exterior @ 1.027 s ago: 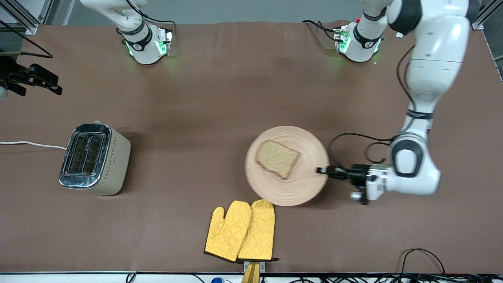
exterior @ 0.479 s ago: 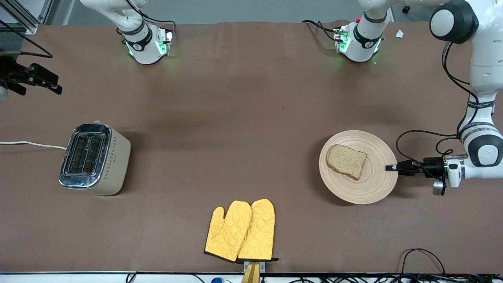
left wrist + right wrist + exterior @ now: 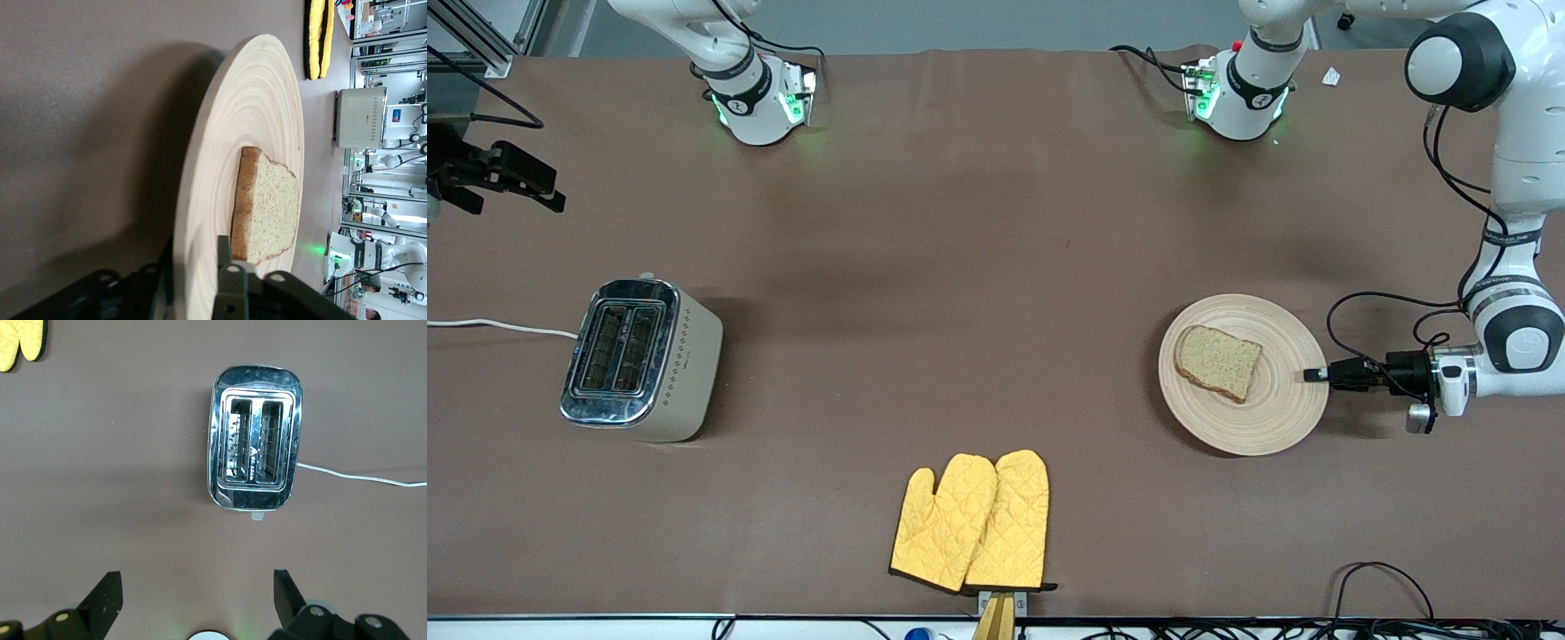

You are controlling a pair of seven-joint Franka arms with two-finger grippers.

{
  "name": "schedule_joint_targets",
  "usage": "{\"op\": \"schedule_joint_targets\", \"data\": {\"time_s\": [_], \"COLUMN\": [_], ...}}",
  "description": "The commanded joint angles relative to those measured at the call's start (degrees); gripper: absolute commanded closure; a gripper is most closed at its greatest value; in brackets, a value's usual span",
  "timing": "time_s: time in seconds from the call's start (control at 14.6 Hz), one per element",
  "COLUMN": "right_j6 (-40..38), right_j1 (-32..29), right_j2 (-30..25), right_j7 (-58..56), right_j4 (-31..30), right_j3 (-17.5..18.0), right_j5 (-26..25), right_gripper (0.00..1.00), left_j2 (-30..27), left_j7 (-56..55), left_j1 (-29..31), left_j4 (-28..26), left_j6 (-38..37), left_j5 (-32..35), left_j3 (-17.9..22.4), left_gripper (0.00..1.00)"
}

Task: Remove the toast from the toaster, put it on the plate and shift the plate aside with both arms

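The pale wooden plate [image 3: 1272, 418] lies on the brown table toward the left arm's end. The toast [image 3: 1218, 362] lies flat on it. My left gripper [image 3: 1312, 374] is opening at the plate's rim, one finger over it and one under. The left wrist view shows the plate [image 3: 250, 113], the toast [image 3: 267, 210] and my left gripper [image 3: 193, 257] at the rim. My right gripper [image 3: 193, 590] is open and empty, high over the table above the toaster [image 3: 255, 457]. The right arm waits at the table's edge [image 3: 498, 173].
The toaster [image 3: 640, 360] stands toward the right arm's end, its white cord [image 3: 498, 327] running off the table. Two yellow oven mitts [image 3: 974, 522] lie near the front edge. Black cables [image 3: 1387, 582] lie at the front edge near the left arm's end.
My left gripper has dragged the plate with the toast from near the table's middle toward the left arm's end. In the last half second it moved only slightly. The right arm has not moved.
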Motion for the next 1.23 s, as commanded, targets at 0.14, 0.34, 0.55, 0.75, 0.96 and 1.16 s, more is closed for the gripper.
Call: {"op": "schedule_joint_targets", "data": {"time_s": [0.14, 0.34, 0.55, 0.75, 0.96, 1.16], "right_j6": [-0.54, -0.54, -0.71, -0.89, -0.97, -0.89], "right_j1": [-0.58, -0.58, -0.49, -0.49, -0.49, -0.49], "right_j2": [-0.08, -0.08, -0.08, -0.08, -0.08, -0.08], "right_j7": [-0.86, -0.86, -0.77, -0.77, -0.77, -0.77], "right_j4": [0.45, 0.54, 0.54, 0.28, 0.28, 0.28], "right_j3": [0.03, 0.03, 0.03, 0.03, 0.03, 0.03], "right_j5": [-0.97, -0.89, -0.89, -0.89, -0.89, -0.89], "right_gripper": [0.0, 0.0, 0.0, 0.0, 0.0, 0.0], "left_j2": [-2.8, -6.75, -12.8, -20.45, -26.25, -32.06], "left_j7": [-7.15, -8.84, -14.62, -25.94, -35.71, -40.82], "left_j1": [0.65, -0.13, -3.71, -10.49, -15.07, -18.76], "left_j4": [4.89, 8.76, 9.82, 10.09, 9.65, 9.56], "left_j6": [-1.12, -1.12, -0.33, 0.64, 0.38, -2.16], "left_j5": [8.73, 18.22, 25.26, 34.83, 42.14, 47.68], "left_j3": [-0.13, -0.22, -1.01, -1.09, -1.27, -1.27], "left_gripper": [0.0, 0.0, 0.0, 0.0, 0.0, 0.0]}}
